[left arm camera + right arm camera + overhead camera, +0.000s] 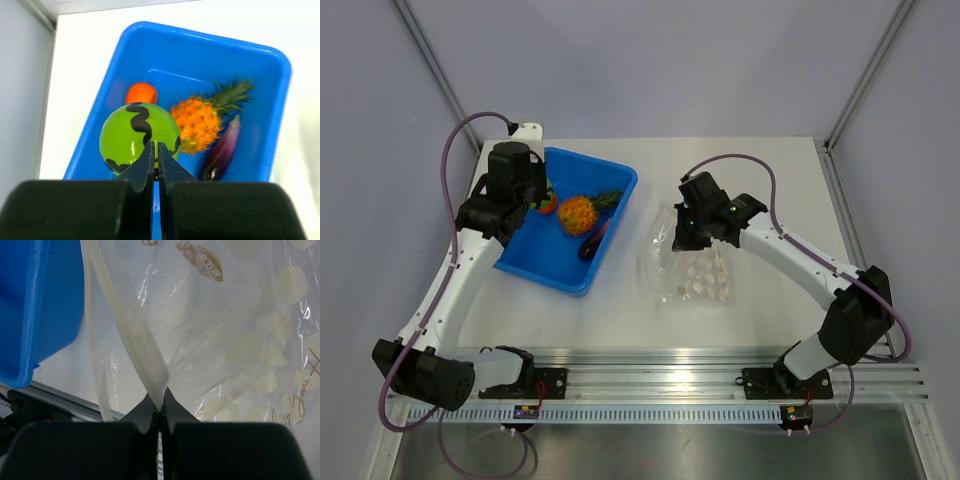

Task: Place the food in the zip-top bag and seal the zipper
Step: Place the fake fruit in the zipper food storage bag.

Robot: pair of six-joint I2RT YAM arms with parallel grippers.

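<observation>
The green ball with a dark stripe [131, 137] sits right against my left gripper [156, 146], whose fingertips are shut on a small dark nub at its near side, above the blue tray [272, 95]. The orange ball [141, 93], pineapple [200, 122] and eggplant [222, 150] lie in the tray. My right gripper [160, 404] is shut on the zipper strip [137, 335] at the mouth edge of the clear dotted bag [250, 350], holding that edge up. In the top view the left gripper [538, 195] is over the tray's left part and the right gripper [682, 238] is at the bag [700, 275].
The blue tray [570, 283] stands left of centre on the white table, with the pineapple [578, 213] and eggplant [592, 243] in it. The bag lies just to its right. A metal rail [720, 380] runs along the near edge. Grey walls enclose the back and sides.
</observation>
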